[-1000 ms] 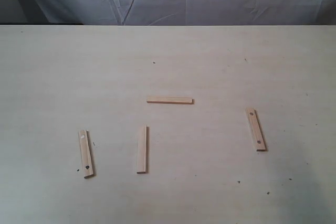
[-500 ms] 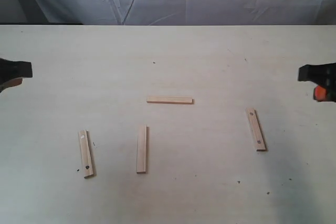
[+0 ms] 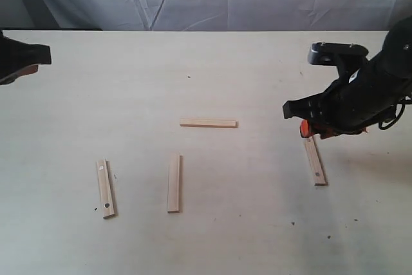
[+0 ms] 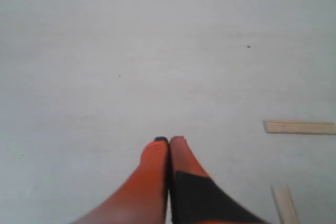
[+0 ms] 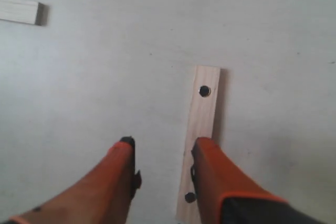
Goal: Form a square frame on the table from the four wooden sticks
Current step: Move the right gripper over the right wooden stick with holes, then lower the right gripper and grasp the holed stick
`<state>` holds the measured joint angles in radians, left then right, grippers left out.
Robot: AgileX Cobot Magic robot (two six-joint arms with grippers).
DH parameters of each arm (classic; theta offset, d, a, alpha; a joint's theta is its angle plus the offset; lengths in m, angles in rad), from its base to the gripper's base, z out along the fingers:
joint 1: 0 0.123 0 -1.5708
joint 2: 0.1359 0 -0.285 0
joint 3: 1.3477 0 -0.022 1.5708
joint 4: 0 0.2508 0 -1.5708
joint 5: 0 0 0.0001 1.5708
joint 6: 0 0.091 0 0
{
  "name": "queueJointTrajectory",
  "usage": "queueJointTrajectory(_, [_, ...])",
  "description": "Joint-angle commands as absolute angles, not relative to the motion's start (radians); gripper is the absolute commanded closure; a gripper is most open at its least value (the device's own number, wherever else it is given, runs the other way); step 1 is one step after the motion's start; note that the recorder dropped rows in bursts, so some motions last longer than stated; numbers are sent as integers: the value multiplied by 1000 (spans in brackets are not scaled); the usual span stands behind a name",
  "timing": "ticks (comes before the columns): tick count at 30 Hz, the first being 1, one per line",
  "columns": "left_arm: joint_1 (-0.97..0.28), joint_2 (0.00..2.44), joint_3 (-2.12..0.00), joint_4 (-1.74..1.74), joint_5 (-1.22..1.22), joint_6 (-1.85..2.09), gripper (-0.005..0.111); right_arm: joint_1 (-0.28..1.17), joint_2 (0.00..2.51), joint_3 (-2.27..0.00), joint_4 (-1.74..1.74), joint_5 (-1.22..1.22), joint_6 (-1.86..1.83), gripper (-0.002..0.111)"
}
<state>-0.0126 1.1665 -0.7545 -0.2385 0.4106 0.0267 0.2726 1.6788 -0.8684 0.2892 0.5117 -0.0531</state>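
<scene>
My right gripper hangs spread wide over the flat pale two-holed wooden slat, whose long axis runs along my fingers (left gripper pinched closed).

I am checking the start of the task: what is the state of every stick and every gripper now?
right holed stick: lying flat, not gripped.
left holed stick: lying flat, untouched.
crosswise plain stick: lying flat, untouched.
lengthwise plain stick: lying flat, untouched.
left gripper: shut, empty.
right gripper: open, over the right holed stick.
</scene>
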Motion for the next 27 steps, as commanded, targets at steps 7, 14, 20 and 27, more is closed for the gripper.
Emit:
queueJointTrajectory(7, [-209, 1481, -867, -259, 502, 64, 107, 280, 1783, -883, 262, 501, 18, 70])
queueJointTrajectory(14, [-262, 1530, -907, -265, 524, 64, 107, 280, 1828, -883, 230, 495, 35, 68])
queueJointTrajectory(20, [-262, 1530, -910, -278, 489, 62, 107, 280, 1830, -883, 181, 484, 82, 62])
queueJointTrajectory(27, [-262, 1530, -910, -281, 485, 62, 107, 280, 1851, -883, 185, 466, 83, 64])
